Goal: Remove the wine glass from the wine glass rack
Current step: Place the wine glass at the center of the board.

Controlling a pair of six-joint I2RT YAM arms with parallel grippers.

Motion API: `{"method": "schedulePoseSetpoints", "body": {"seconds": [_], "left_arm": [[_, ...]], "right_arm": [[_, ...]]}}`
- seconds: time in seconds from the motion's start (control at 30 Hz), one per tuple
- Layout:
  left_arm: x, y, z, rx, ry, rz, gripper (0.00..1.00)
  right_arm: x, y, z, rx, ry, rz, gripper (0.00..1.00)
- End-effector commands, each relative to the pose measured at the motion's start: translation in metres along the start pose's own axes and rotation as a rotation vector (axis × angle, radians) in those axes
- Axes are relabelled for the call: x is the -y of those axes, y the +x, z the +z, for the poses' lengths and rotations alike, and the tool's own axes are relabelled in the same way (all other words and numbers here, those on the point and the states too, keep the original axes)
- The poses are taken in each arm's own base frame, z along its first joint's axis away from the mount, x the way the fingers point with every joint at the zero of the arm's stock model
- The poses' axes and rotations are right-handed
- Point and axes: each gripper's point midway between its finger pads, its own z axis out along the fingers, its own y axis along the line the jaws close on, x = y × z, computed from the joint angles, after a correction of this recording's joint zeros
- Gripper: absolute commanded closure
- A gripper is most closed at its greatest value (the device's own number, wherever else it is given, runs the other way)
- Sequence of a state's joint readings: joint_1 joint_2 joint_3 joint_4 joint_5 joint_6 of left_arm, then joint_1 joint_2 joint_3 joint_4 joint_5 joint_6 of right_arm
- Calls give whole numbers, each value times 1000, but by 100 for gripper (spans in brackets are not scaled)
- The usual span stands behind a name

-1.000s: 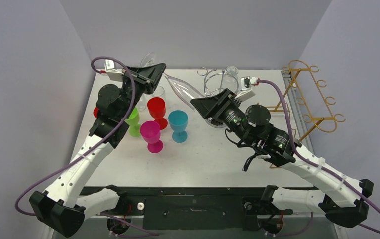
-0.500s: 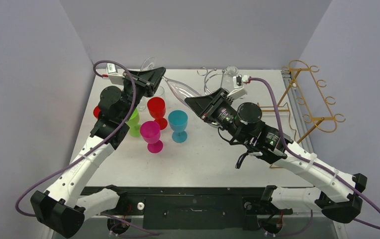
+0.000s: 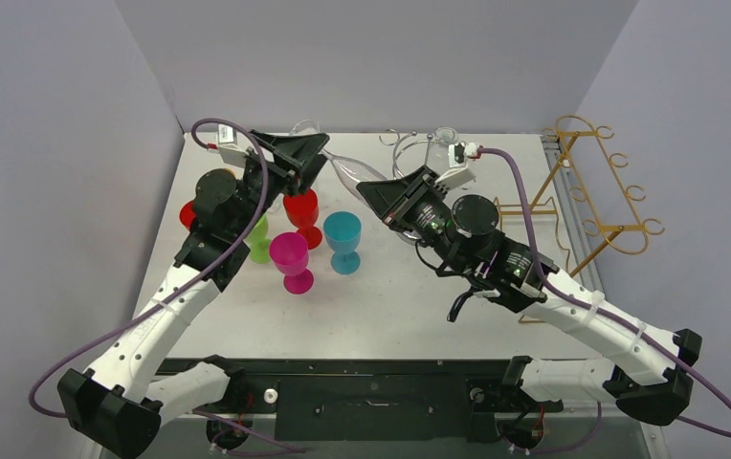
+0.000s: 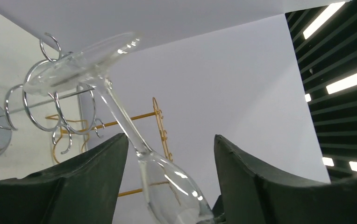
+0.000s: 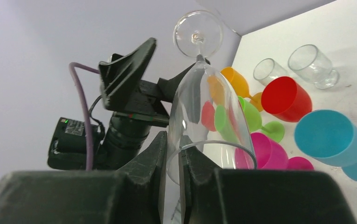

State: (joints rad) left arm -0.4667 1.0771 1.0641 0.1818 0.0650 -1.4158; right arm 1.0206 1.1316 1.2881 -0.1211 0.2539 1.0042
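Glass (image 3: 352, 170): hanging tilted in air, upper centre of top view, left of the rack (image 3: 409, 151).
Left fingers (image 4: 90, 186): standing apart, flanking the stem.
Right fingers (image 5: 141, 186): clamping the bowl's rim.

White tabletop (image 3: 390, 306), walled on three sides. Left-centre, a tight cluster of plastic goblets, all upright: red (image 3: 300, 206) at the back, teal (image 3: 343, 232) to its right, magenta (image 3: 290, 253) nearest the arm bases, green (image 3: 258, 234) at the left and mostly hidden by the arm, orange (image 5: 236, 80) behind the green. Two clear tumblers (image 5: 313, 63) just beyond the red one, toward the far edge. Chrome wire rack (image 3: 409, 148) at far centre. Gold wire rack (image 3: 596, 182) along the right edge, well apart from the goblets.
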Motion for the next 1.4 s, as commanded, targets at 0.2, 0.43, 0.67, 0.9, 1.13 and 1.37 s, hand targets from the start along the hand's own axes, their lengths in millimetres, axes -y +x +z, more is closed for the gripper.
{"method": "schedulePoseSetpoints", "body": {"seconds": [0.2,0.43,0.67,0.9,1.13,1.37], "left_arm": [[23,12,-23,-81,51,197,4],[6,5,-35,-83,-62,412,4],[9,-25,-58,-13,-213,653,4],[2,-57,-83,54,-413,793,4],[-1,-81,-108,122,-546,878,4],[-13,-93,-120,162,-634,889,4]], "right_arm": [[-5,-63,-23,175,90,-87,100],[-8,-79,-57,122,131,-168,100],[-11,-70,-95,-75,149,-274,100],[3,-26,-106,-330,169,-334,100],[19,27,-95,-556,212,-400,100],[45,75,-74,-707,302,-481,100]]}}
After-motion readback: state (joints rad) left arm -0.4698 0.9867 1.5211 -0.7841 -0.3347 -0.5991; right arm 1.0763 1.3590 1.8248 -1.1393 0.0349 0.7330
